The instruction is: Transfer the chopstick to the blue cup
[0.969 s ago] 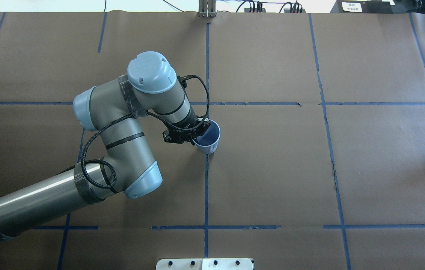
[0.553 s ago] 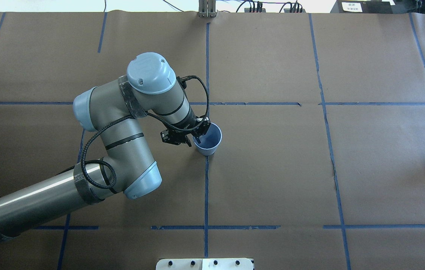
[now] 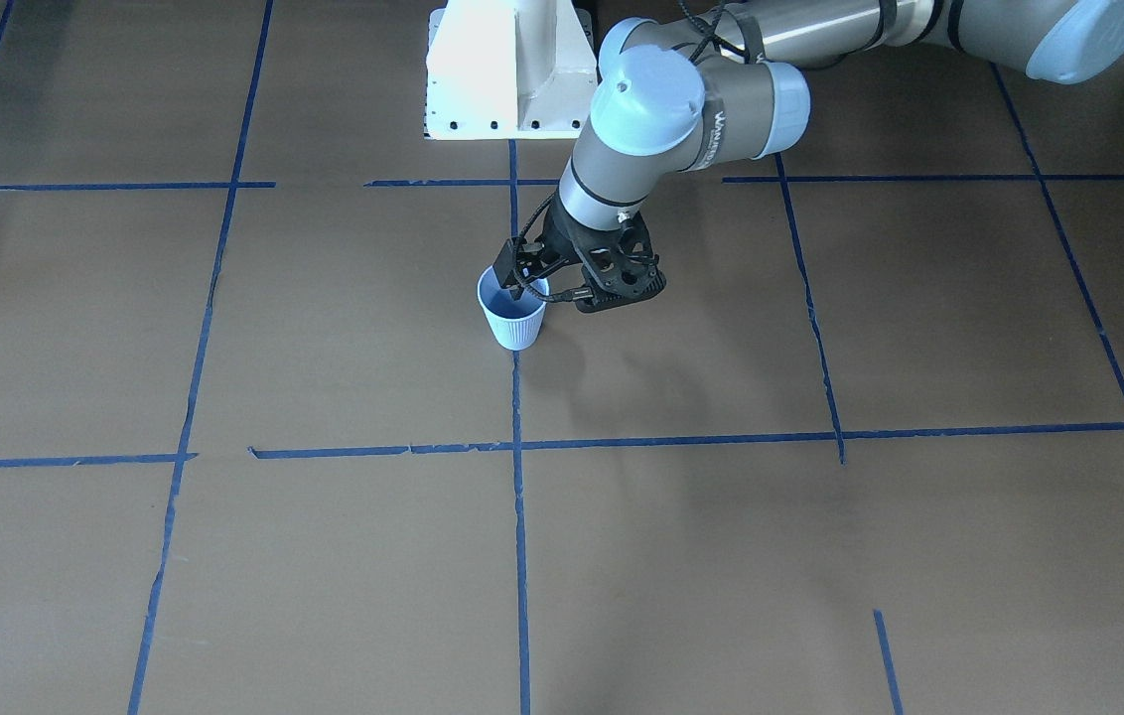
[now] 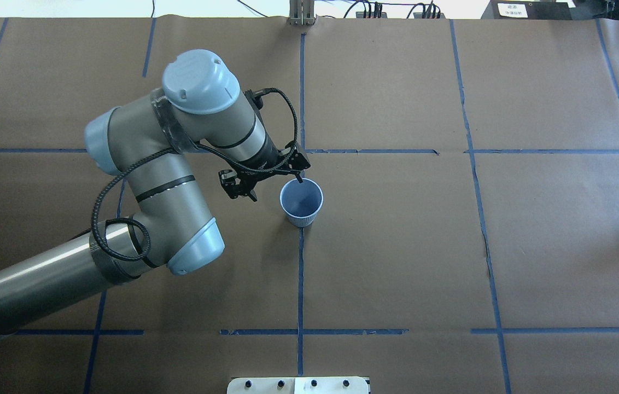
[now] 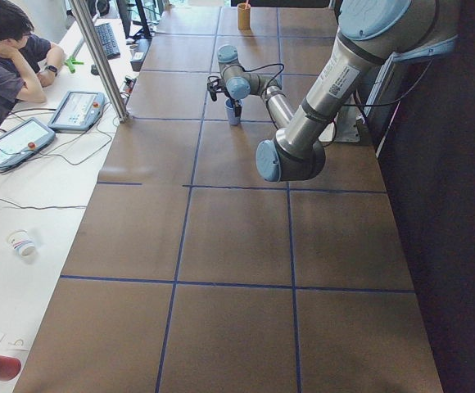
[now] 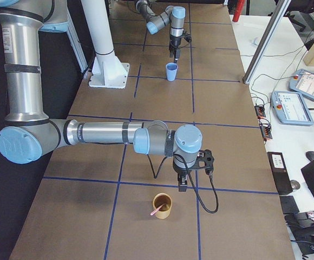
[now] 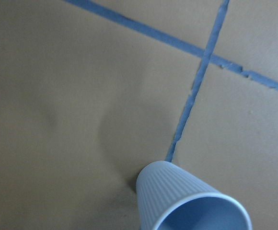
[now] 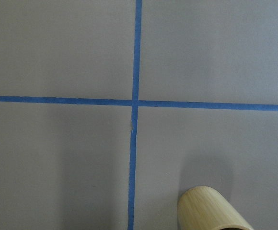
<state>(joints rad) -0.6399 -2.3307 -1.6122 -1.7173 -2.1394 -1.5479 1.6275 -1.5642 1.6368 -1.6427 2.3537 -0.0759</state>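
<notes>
One chopstick (image 6: 157,209) sits in the bamboo cup (image 6: 165,214) — we judge right gripper (image 6: 182,187), state we can't tell, must grasp it; left gripper (image 4: 275,187) spread, empty, by blue cup (image 4: 301,203).

A tan wooden cup (image 6: 165,213) stands on the brown paper-covered table (image 4: 397,246) crossed by blue tape lines (image 4: 299,273).

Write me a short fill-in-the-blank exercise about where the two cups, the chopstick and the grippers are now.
1. The left gripper hangs at the rim of the blue cup, which stands ___ on the table.
2. Inside the blue cup there is ___.
3. The chopstick leans in the wooden cup, not yet in the ___ one.
4. The right gripper hangs close to the ___ cup.

Missing words: upright; nothing; blue; wooden.
</notes>
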